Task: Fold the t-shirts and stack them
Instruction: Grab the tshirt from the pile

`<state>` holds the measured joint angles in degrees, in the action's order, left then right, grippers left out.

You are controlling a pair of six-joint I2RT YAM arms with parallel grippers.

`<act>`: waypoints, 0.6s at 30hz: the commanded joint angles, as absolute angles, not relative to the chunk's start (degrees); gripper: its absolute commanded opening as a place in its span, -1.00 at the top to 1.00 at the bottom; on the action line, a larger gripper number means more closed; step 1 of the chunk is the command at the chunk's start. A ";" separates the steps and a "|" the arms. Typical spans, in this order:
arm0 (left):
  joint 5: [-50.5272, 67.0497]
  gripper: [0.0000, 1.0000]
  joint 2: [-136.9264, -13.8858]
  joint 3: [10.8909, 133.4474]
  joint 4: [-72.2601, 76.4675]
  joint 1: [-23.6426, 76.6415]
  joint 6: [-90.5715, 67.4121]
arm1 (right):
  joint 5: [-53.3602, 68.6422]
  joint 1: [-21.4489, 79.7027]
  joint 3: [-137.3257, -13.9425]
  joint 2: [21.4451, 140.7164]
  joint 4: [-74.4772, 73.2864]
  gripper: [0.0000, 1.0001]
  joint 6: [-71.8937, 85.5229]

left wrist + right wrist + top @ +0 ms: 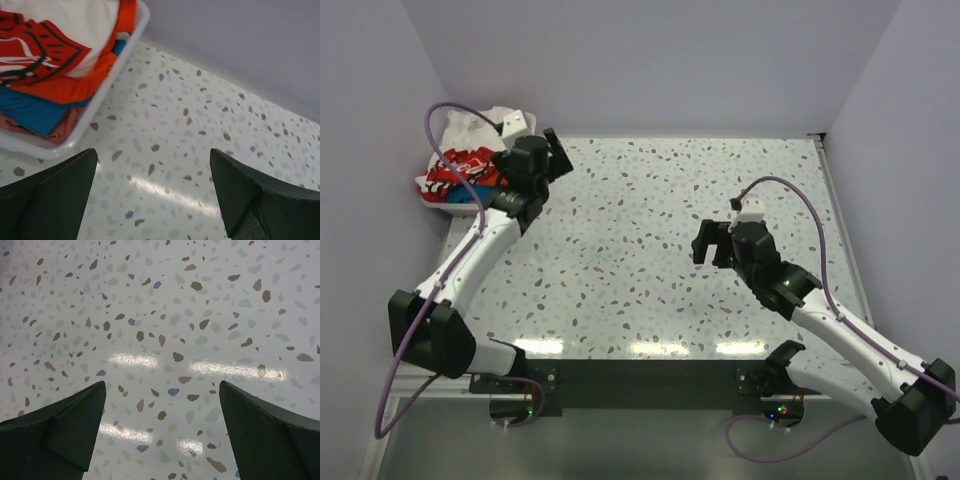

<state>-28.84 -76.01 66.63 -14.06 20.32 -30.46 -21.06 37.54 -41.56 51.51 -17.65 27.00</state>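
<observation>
The t-shirts lie piled in a white basket [428,197] at the table's far left corner. On top is the cream-white shirt with the red logo print [470,135]. In the left wrist view the cream shirt [47,37] lies over an orange shirt [65,87], a blue shirt [30,112] and a pink shirt [62,131]. My left gripper [558,153] is open and empty, just right of the basket, above bare table [154,151]. My right gripper [710,243] is open and empty over the table's middle right [162,384].
The speckled table [660,200] is walled at the back and on both sides. The basket's white rim [107,92] stands close to my left gripper's left finger [55,195]. A dark strip runs along the near edge by the arm bases.
</observation>
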 commanded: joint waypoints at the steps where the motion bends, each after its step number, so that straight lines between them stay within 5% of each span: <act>1: -37.08 -0.99 -82.60 73.64 -12.92 10.94 -31.64 | -15.30 37.70 -44.82 53.17 -16.88 -0.97 27.77; 9: -44.46 -0.89 -101.40 90.24 -20.20 0.62 -30.32 | -11.61 37.62 -44.65 55.19 -15.38 -0.97 27.51; 18: -42.02 -0.79 -109.68 93.16 -24.08 -8.17 -34.89 | -12.22 37.62 -45.35 57.39 -15.73 -0.97 26.02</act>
<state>-40.93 -108.27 89.67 -22.44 -6.17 -32.27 -12.38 37.56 -42.46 56.73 -17.34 26.76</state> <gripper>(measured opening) 0.903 0.986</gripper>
